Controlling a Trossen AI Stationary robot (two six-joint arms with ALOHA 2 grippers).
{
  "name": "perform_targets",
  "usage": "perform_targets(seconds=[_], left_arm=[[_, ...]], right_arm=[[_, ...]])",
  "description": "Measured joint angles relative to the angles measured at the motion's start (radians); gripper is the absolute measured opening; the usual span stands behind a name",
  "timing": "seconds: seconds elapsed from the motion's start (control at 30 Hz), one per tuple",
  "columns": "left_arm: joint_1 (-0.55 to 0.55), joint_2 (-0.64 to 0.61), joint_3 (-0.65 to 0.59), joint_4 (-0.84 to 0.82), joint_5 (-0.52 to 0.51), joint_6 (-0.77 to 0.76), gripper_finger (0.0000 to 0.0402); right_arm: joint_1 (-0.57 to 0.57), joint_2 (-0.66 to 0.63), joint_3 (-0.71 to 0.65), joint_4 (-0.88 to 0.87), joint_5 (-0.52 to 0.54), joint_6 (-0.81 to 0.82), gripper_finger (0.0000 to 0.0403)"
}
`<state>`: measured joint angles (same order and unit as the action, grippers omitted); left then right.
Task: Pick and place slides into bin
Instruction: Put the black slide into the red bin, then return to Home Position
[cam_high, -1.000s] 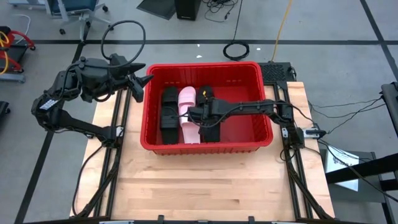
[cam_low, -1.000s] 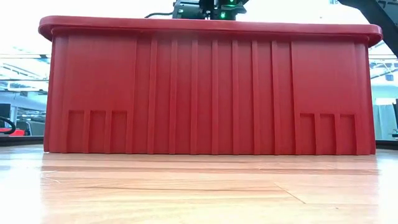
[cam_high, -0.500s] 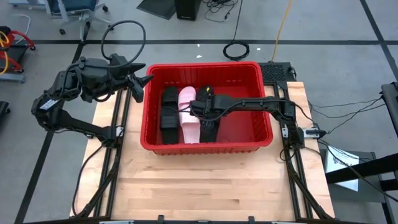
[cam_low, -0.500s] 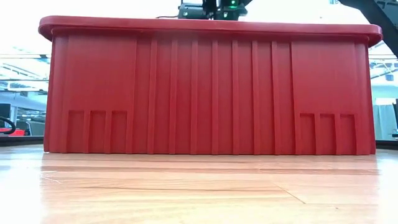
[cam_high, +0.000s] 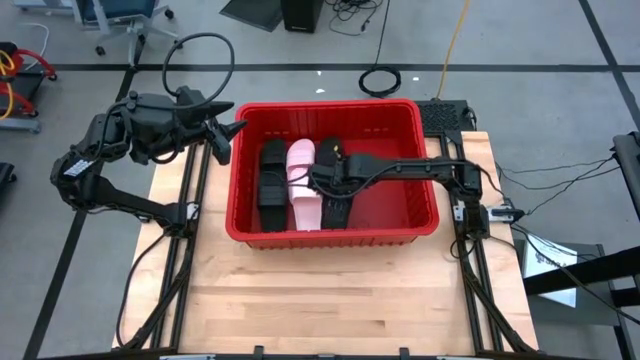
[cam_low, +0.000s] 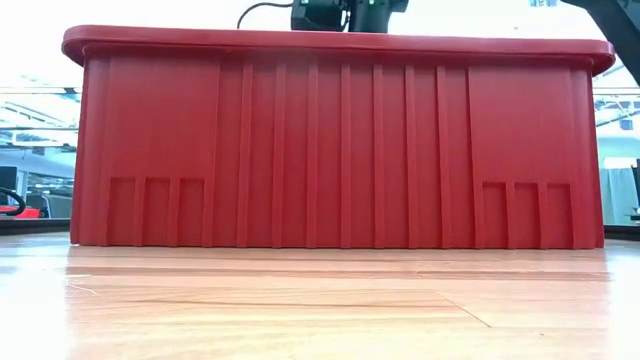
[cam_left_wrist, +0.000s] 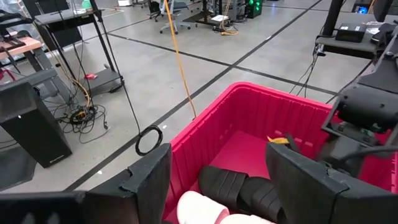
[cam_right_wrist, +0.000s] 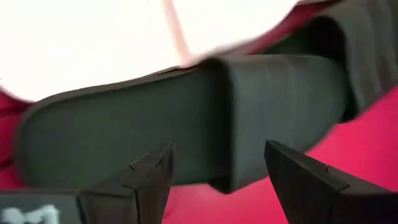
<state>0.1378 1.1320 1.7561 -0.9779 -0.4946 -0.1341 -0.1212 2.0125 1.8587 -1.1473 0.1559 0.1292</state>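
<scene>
Six slides visible in the bin (cam_high: 425, 215), in overlapping pairs: a black pair (cam_high: 272, 172) on the left, a pink pair (cam_high: 303, 183) beside it, and a second black pair (cam_high: 335, 198) touching the pink one's other side. Right gripper (cam_high: 322, 180) sits low inside the bin, jaws spread, holding nothing; in its wrist view the black strap lies right across the gap between the fingers (cam_right_wrist: 149, 177). Left gripper (cam_high: 222, 138) parked just outside the bin's left rim, jaws apart, empty. Risk: a finger hooking the strap on retract would drag the slide up or shove the pink pair. Versus a second ago: the right gripper has shifted slightly, the slides look unmoved, and the left arm has stayed put.
</scene>
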Motion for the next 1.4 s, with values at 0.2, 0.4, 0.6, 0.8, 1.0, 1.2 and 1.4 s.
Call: perform_targets(seconds=[0.2, 0.4, 0.6, 0.8, 1.0, 1.2, 1.4], left_arm=[[0.0, 0.0, 0.0, 0.0, 0.0, -0.002, 0.0255], [0.0, 0.0, 0.0, -0.012, 0.0, -0.003, 0.0255], [0.0, 0.0, 0.0, -0.016, 0.0, -0.003, 0.0255], [0.0, 0.0, 0.0, -0.016, -0.001, 0.003, 0.0255], [0.0, 0.0, 0.0, -0.015, -0.001, 0.002, 0.0255], [0.0, 0.0, 0.0, -0.015, -0.001, 0.001, 0.0255], [0.0, -0.009, 0.0, -0.014, -0.001, 0.03, 0.0255]], right_arm=[[0.026, -0.001, -0.069, 0.102, 0.006, -0.047, 0.0237], [0.036, -0.002, -0.197, 0.174, 0.005, -0.033, 0.0234], [0.035, -0.03, -0.216, 0.181, -0.002, 0.015, 0.0235], [0.031, -0.112, -0.218, 0.215, 0.026, 0.016, 0.0229], [0.022, -0.201, -0.218, 0.231, 0.03, 0.028, 0.0228], [0.015, -0.288, -0.218, 0.329, 0.03, 0.082, 0.0227], [0.015, -0.371, -0.218, 0.538, 0.026, 0.155, 0.0228]])
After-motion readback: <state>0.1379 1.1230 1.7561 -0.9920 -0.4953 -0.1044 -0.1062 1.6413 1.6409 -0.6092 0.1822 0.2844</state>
